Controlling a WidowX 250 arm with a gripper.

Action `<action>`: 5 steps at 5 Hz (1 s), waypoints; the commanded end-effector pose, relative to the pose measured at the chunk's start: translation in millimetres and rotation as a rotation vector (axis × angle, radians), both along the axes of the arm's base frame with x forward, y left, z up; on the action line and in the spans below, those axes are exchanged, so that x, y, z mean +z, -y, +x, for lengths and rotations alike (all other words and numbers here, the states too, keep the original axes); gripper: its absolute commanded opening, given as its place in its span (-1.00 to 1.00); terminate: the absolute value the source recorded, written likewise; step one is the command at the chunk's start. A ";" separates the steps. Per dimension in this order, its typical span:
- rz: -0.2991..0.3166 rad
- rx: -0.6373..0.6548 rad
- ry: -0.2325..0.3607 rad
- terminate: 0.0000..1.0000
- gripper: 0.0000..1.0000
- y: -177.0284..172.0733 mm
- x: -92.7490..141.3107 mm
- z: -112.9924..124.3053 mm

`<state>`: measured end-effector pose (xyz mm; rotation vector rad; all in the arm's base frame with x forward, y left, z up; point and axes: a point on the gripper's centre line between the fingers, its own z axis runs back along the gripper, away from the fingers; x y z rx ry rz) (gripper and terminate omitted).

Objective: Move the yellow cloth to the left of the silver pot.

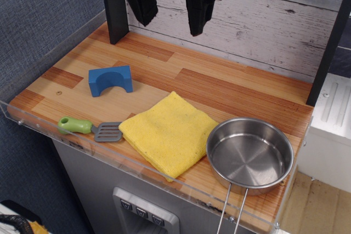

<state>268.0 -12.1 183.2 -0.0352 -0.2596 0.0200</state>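
The yellow cloth (170, 133) lies folded flat on the wooden table near the front edge. The silver pot (250, 154) stands just right of it, its rim touching or nearly touching the cloth's right corner. Its wire handle (232, 210) sticks out over the front edge. My gripper (169, 26) hangs high above the back of the table, open and empty, with its two black fingers (197, 16) wide apart. It is far above and behind the cloth.
A blue arch-shaped block (111, 80) stands at the left. A small grey spatula with a green handle (90, 128) lies at the front left, beside the cloth. A clear plastic rim (49, 127) edges the table. A black post (114, 6) stands at the back left.
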 end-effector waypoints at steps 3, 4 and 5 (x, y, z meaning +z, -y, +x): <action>-0.001 0.003 0.044 -1.00 1.00 -0.5 13.8 -2.6; -0.001 0.003 0.044 -1.00 1.00 -0.5 13.8 -2.6; -0.001 0.003 0.044 1.00 1.00 -0.5 13.8 -2.6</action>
